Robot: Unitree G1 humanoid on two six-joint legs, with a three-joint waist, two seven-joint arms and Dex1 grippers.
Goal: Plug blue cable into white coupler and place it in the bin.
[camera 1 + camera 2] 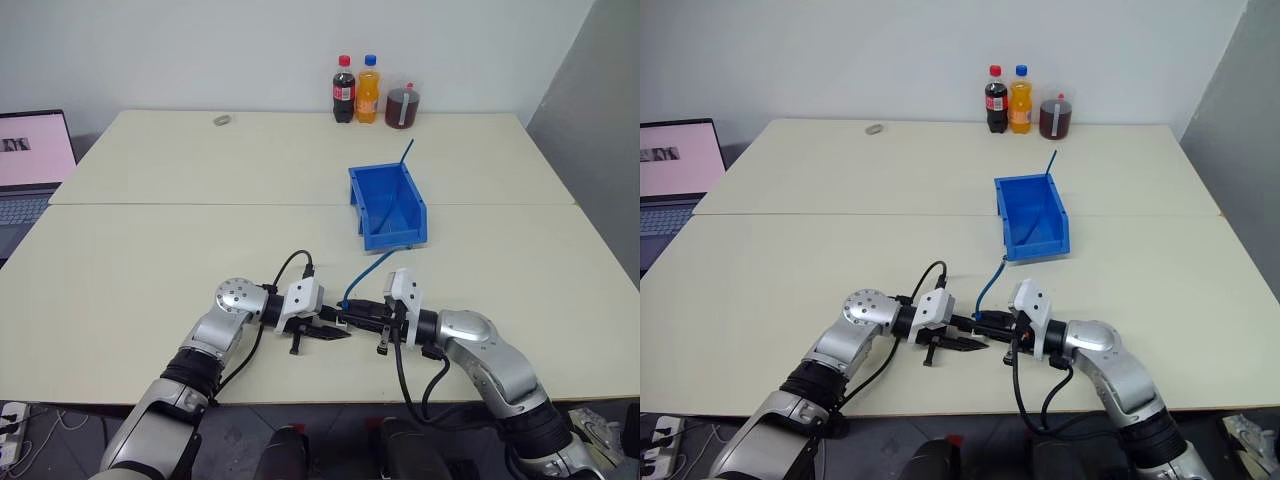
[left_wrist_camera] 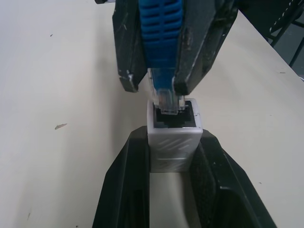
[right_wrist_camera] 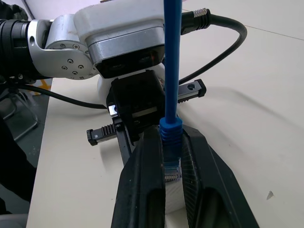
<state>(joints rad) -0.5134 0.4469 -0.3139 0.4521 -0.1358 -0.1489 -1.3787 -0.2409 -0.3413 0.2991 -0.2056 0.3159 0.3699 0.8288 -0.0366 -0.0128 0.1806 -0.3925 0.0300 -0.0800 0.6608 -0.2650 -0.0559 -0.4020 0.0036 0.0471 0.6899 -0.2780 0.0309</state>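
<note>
Resting mid-counter, the bin [image 1: 388, 205] holds the blue cable's [image 1: 368, 268] far end. Near the front edge, left jaws clamp the white coupler [image 2: 174, 137]; right jaws clamp the cable's plug, entering the socket.

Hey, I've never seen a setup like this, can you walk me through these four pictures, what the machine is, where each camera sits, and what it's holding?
It is a humanoid robot with two arms at a pale table. Two pictures come from the cameras in its head, looking down over the arms. The other two come from a camera on each wrist, looking along that arm's fingers.

The left end effector is shut on the white coupler, a small socket block. The right end effector is shut on the blue cable just behind its clear plug, whose tip sits at the coupler's opening; how far in, I cannot tell.

Farther back stand a blue bin with the cable's other end in it, three drinks by the wall, and a laptop at the left.
</note>
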